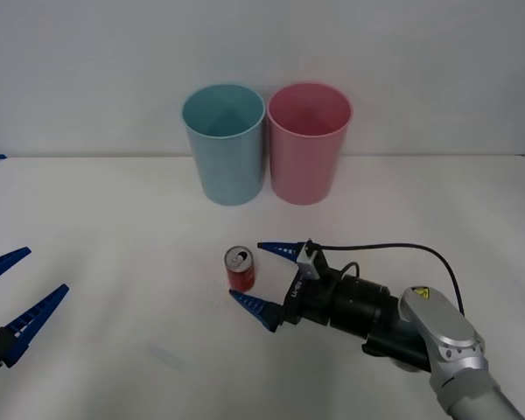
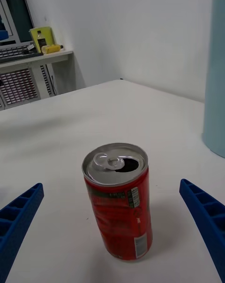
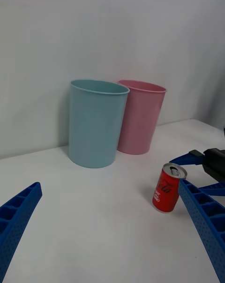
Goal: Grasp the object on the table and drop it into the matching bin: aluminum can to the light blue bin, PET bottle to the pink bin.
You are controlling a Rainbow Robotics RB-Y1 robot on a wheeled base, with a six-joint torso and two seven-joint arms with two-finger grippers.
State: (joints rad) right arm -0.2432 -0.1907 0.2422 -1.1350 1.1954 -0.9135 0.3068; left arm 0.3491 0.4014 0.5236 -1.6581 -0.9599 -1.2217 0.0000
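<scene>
- Where the white surface (image 1: 114,219) lies open before the robot, the aluminum can (image 1: 240,269) stands upright near its middle, red with a silver top and an opened pull-tab mouth.
- The right hand (image 1: 261,278) lies low and level at the can's right side, its two blue ribbed fingers spread wide apart.
- One finger (image 1: 276,248) ends just short of the can on the far side, toward the bins; the other (image 1: 254,307) lies on the near side, just beside the can's base.
- From the right wrist view, the can (image 2: 119,203) stands between the two finger tips, with a clear gap on each side and no contact.
- The light blue bin (image 1: 224,144) and the pink bin (image 1: 307,143) stand upright side by side at the far edge of the surface, touching or nearly so, the blue one to the left.
- The can is well apart from both bins, roughly in line with the gap between them.
- The left hand (image 1: 17,284) hovers well above the surface's left edge, far from the can, its blue fingers also spread apart and holding nothing.
- In the left wrist view the can (image 3: 168,189) stands in front of the bins, with the right hand's blue fingers close to it.
</scene>
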